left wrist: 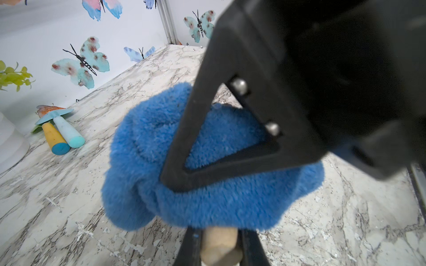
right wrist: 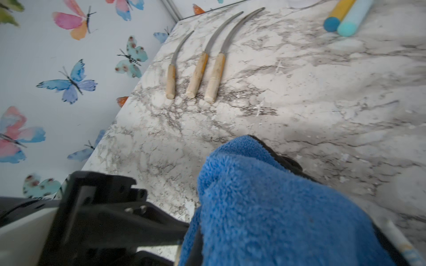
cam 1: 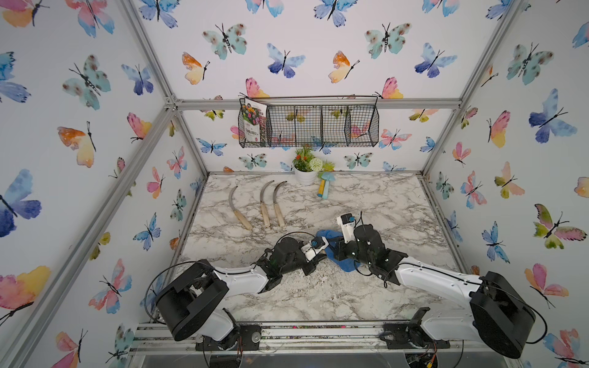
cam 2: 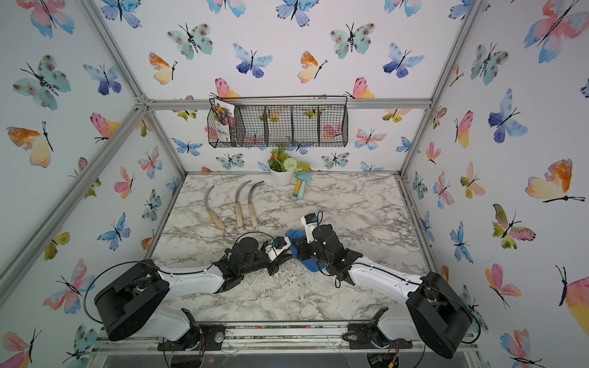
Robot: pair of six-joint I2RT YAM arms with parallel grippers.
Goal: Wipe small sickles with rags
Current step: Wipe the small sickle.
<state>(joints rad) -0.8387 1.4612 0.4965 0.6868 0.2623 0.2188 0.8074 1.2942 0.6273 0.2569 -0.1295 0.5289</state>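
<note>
Sickle handle (left wrist: 219, 249) in left claw (left wrist: 220, 233), wrist-view only

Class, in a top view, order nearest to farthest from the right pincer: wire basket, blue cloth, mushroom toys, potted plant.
1. blue cloth, in the right pincer
2. mushroom toys, farther back
3. potted plant, at the back
4. wire basket, hung above

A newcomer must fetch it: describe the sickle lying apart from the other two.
On the marble table, look left of the white flower pot by the back wall. Three sickles lie in a row; it is the leftmost sickle, separated by a gap from the close-set pair.
</note>
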